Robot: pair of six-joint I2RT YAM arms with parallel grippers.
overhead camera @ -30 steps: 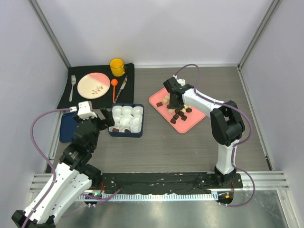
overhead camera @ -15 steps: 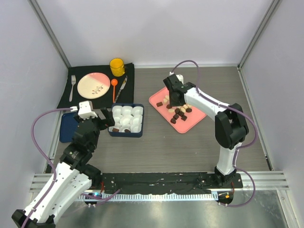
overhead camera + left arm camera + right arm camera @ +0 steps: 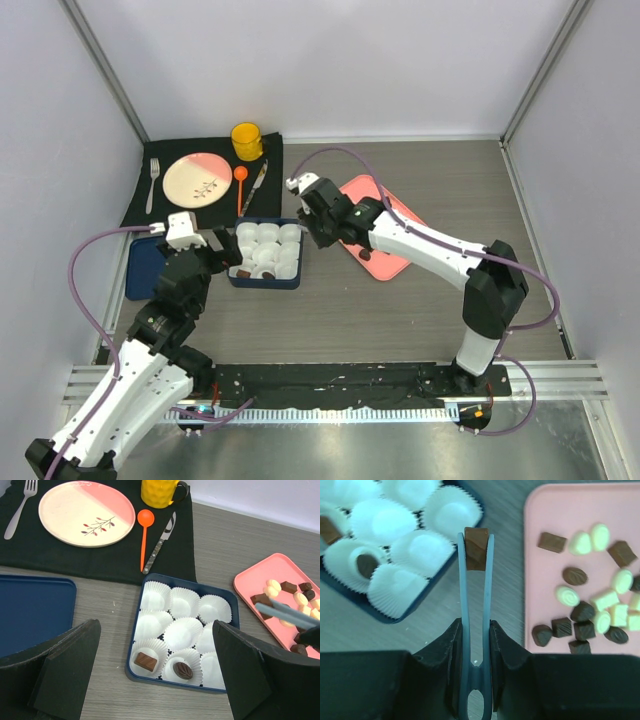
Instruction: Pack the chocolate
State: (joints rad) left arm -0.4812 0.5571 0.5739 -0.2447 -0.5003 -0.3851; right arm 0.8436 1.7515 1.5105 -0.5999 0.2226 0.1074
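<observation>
The right gripper (image 3: pixel 475 630) squeezes tongs (image 3: pixel 475 597) whose tips clamp one brown chocolate (image 3: pixel 475 547) above the table (image 3: pixel 502 555), between the pink tray (image 3: pixel 540 575) and the blue box (image 3: pixel 165 578), while the left gripper (image 3: pixel 156 672) hangs wide open near that box.

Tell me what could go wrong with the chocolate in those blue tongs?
The brown chocolate sits right at the tips of the tongs, over bare table short of the box; it could slip and land there. The tongs might also dent or tip a thin paper cup when lowering it. The left gripper hangs open beside the box, so the arms could bump.
</observation>
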